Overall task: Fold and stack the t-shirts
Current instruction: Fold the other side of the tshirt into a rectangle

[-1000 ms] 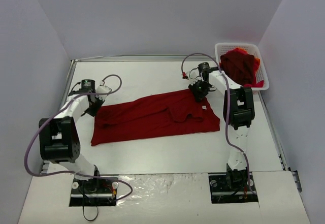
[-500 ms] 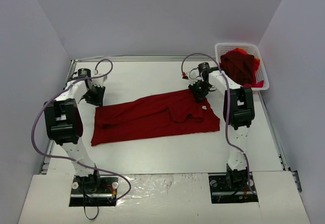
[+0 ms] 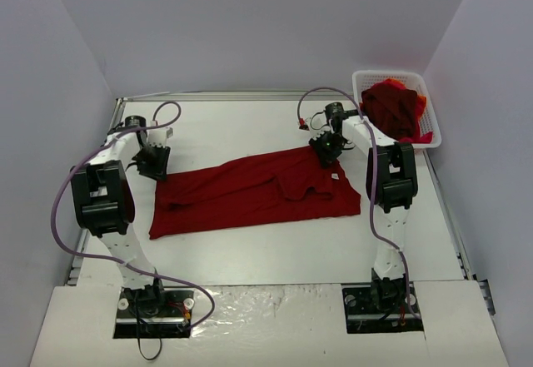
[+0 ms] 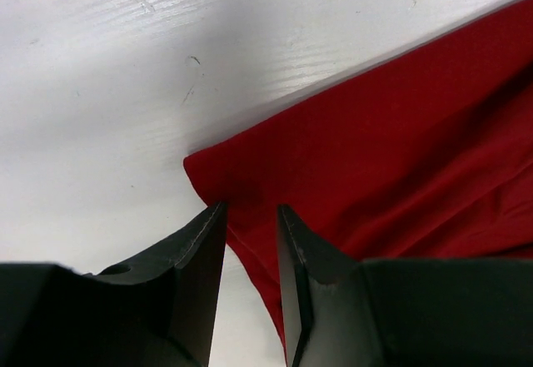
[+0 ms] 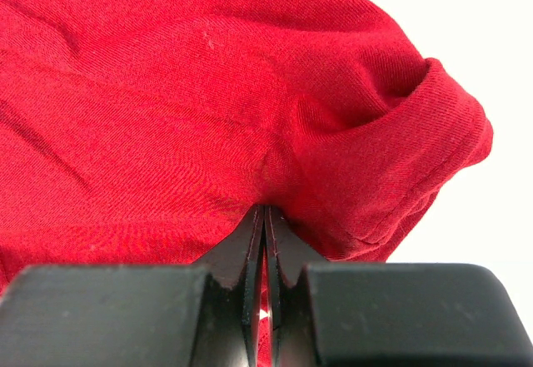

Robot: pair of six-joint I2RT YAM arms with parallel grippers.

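Left wrist: hand (image 4: 251, 210) astride t-shirt (image 4: 400, 134) cnr

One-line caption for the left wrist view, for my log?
Left gripper, fingers open, poised at the corner of the red t-shirt on the white table.

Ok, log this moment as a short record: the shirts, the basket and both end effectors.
spread t-shirt: dark red, laid out across the white table, rumpled toward its right end
left end effector: open, fingers straddling the shirt's edge by its far-left corner
right end effector: shut on a bunched fold at the shirt's far-right end
basket: white mesh, far right of the workspace
heaped t-shirts: dark red with some orange-red, piled in the basket
folded stack: none in view
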